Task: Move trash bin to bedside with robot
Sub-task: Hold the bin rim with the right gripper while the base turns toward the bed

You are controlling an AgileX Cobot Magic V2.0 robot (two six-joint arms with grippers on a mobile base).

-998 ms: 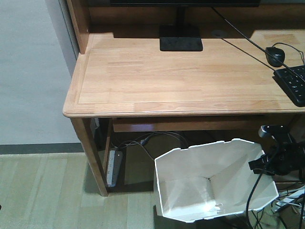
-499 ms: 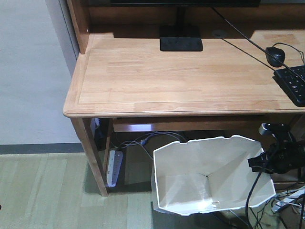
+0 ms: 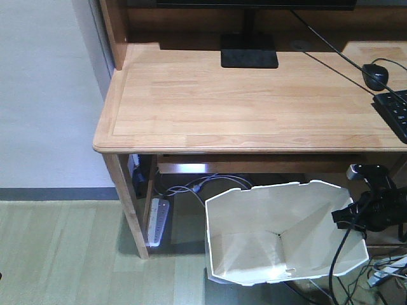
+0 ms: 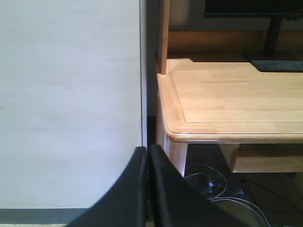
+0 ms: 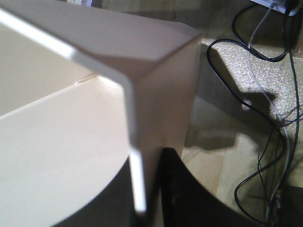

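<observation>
Spanning the upper half of the front view, the bench (image 3: 241,95) carries a monitor stand (image 3: 249,51) at 12 o'clock. Below its front edge, toward 5 o'clock, sits the bin (image 3: 280,235). The right claw (image 3: 344,219) is clenched on the bin's rim at its 3 o'clock side, the wall pinched between both fingers. The left claw (image 4: 147,184) is clenched on nothing, at the front view's lower left edge. A power strip (image 3: 158,221) lies under the bench at 7 o'clock; a mouse (image 3: 375,76) rests at 2 o'clock.
</observation>
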